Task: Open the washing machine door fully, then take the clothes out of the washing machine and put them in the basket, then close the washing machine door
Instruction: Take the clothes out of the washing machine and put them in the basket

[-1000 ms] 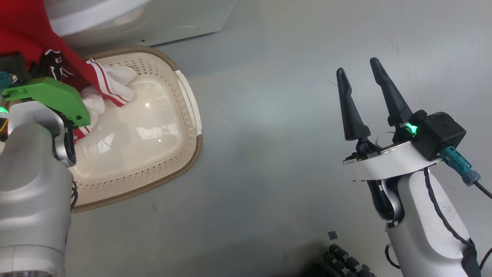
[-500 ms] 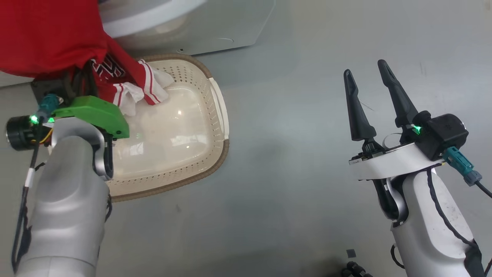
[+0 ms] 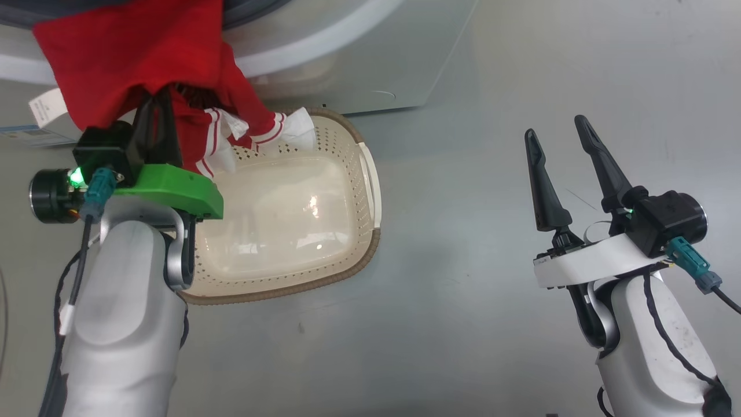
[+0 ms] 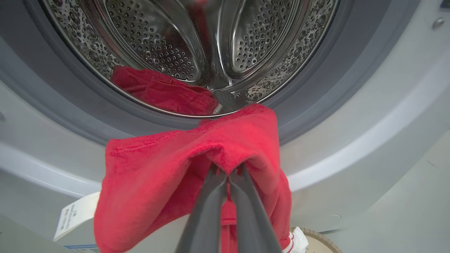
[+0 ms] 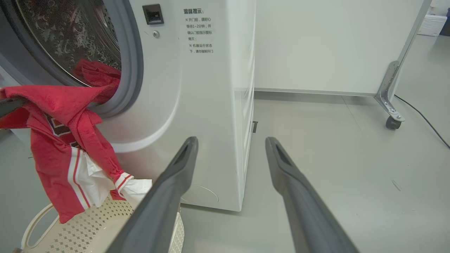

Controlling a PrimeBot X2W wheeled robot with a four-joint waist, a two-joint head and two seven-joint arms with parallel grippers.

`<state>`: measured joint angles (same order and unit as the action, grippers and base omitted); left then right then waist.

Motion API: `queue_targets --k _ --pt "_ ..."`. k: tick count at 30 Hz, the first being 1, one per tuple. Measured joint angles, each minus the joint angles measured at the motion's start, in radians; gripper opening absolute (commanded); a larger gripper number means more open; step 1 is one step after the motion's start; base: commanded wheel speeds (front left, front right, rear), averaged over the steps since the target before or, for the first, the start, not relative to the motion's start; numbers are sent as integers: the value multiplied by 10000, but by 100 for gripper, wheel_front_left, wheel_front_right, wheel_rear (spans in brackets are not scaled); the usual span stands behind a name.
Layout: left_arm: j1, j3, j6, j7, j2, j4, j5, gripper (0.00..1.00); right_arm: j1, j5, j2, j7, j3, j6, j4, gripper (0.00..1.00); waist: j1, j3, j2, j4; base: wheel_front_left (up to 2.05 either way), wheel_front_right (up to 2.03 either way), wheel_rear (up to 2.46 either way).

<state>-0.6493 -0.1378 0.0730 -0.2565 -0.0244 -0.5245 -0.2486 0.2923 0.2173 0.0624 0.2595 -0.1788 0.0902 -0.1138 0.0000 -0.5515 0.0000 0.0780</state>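
My left gripper point(image 3: 157, 116) is shut on a red garment point(image 3: 133, 63) with white-striped hems, and the cloth drapes over its fingertips. The garment hangs in front of the washing machine point(image 3: 359, 69), its hems dangling over the far rim of the cream basket point(image 3: 341, 272). In the left wrist view the gripper point(image 4: 226, 172) holds the same garment point(image 4: 158, 175) just below the drum opening. A second red garment point(image 4: 165, 91) lies inside the steel drum. My right gripper point(image 3: 558, 130) stands open and empty over the floor to the right. The door is out of view.
The basket point(image 5: 91, 225) stands on the grey floor right against the machine's front. A white tag point(image 3: 43, 107) is stuck on the machine's front behind the held garment. A white panel on a caster point(image 5: 391, 122) and a black cable point(image 5: 422, 116) are to the right of the machine.
The head camera has moved, shifting the whole picture right. The garment's striped hem, which lay inside the basket, now hangs at its far rim. The right gripper stays open.
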Motion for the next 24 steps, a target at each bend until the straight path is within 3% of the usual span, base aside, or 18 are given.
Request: queue_targets --k 13,24 --pt "1626 -982 0 0 -10 2140 232 0 -381 -111 19 0 -36 13 -117 100 0 776 0 -623 0 0 0" --pt "2975 -1927 10 0 -40 1818 -79 0 -395 -174 4 0 -384 109 -159 100 0 1004 0 -452 0 0 0"
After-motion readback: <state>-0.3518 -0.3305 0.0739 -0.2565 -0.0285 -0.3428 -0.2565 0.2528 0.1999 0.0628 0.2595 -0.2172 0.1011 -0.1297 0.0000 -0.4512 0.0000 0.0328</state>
